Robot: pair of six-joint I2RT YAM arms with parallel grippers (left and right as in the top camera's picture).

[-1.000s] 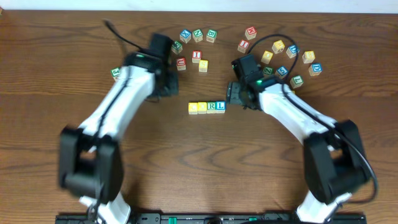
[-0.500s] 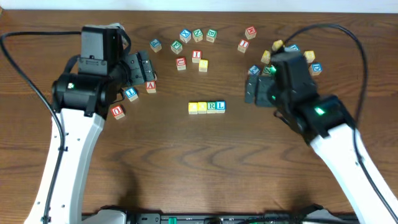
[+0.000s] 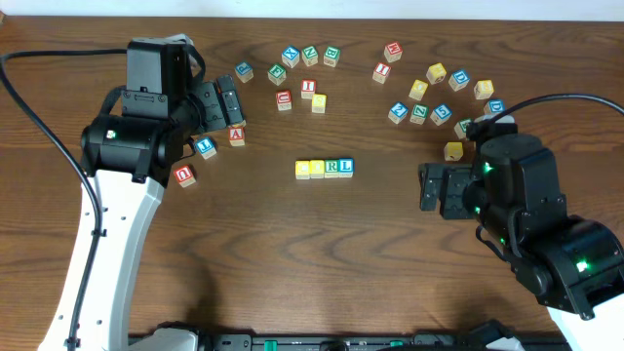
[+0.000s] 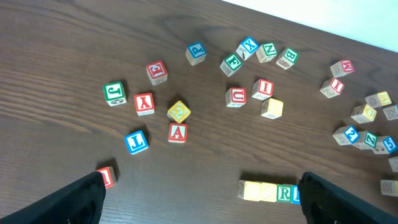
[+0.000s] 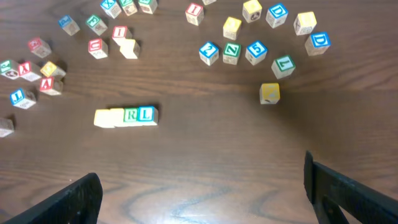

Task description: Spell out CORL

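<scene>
A row of four letter blocks (image 3: 324,168) lies in the middle of the table: two yellow ones, a green R and a blue L. The same row (image 4: 270,191) shows low in the left wrist view, its right end behind a finger, and the row (image 5: 126,116) lies left of centre in the right wrist view. My left gripper (image 3: 222,107) hangs open up and to the left of the row, holding nothing; its fingers (image 4: 81,199) stand far apart. My right gripper (image 3: 436,188) is open and empty, to the right of the row, over bare wood (image 5: 202,199).
Loose blocks lie scattered: a group (image 3: 309,57) behind the row, another group (image 3: 439,93) at the back right, a single yellow block (image 3: 453,151) near my right gripper, and a red A (image 3: 236,136), a blue block (image 3: 205,146) and a red block (image 3: 184,175) beside my left gripper.
Both arms have drawn away from the row: the left up and to the left, the right back toward the front right. Both grippers have opened. The row has not moved.
</scene>
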